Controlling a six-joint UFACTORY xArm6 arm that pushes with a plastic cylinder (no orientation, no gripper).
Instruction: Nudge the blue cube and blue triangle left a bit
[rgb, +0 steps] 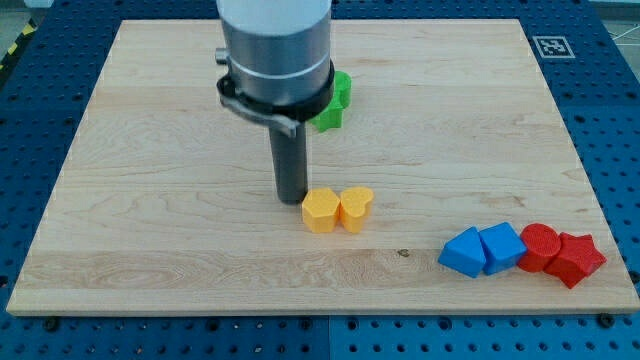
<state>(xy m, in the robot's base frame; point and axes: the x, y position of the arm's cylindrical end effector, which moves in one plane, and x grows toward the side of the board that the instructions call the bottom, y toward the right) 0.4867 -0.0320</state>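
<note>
The blue triangle (462, 251) and the blue cube (502, 246) sit touching each other near the view's bottom right of the wooden board (150, 150). My tip (292, 199) rests on the board far to the left of them, just left of the yellow hexagon (320, 210). The rod hangs from the grey arm body at the view's top centre.
A yellow heart (356, 208) touches the yellow hexagon on its right. A red cylinder (541, 246) and a red star (575, 259) lie right of the blue cube, near the board's right edge. A green block (334, 103) is partly hidden behind the arm.
</note>
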